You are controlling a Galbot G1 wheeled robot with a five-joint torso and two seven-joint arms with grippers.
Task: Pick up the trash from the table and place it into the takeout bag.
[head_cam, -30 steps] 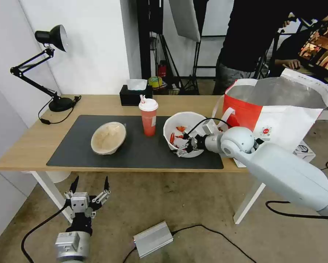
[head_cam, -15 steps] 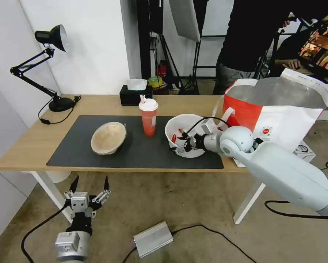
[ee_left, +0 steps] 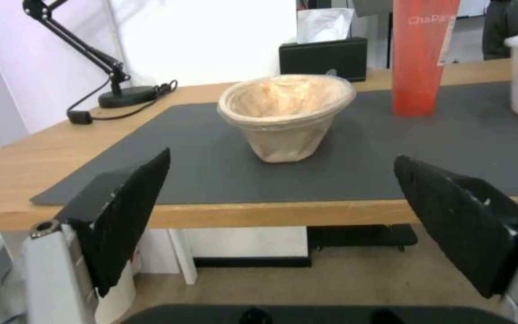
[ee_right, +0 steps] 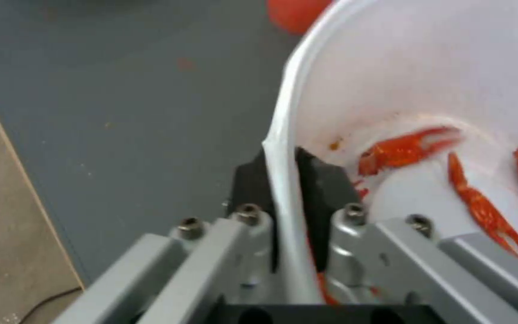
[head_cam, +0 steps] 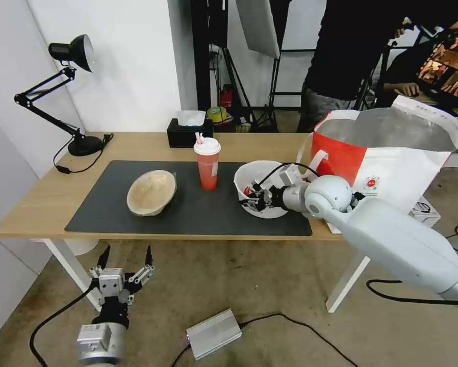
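My right gripper (head_cam: 253,200) (ee_right: 284,173) is shut on the rim of the white round plastic bowl (head_cam: 254,176) (ee_right: 427,72), one finger inside and one outside its wall. Red crayfish scraps (ee_right: 409,148) lie inside it. The bowl rests on the dark mat (head_cam: 188,209) on the table (head_cam: 35,204). The red-orange drink cup (head_cam: 207,162) (ee_left: 422,54) stands left of it, and the beige paper-pulp bowl (head_cam: 151,191) (ee_left: 286,114) sits farther left. The takeout bag (head_cam: 392,153) stands open at the right end. My left gripper (head_cam: 127,257) (ee_left: 289,225) is held open in front of the table's front edge.
A black tissue box (head_cam: 188,133) (ee_left: 323,54) sits at the table's back edge and a black desk lamp (head_cam: 66,92) (ee_left: 91,58) at the back left. A silver power brick (head_cam: 213,334) and cables lie on the floor. A person stands behind the bag.
My right gripper has closed on the rim of the white bowl. The left arm has not moved.
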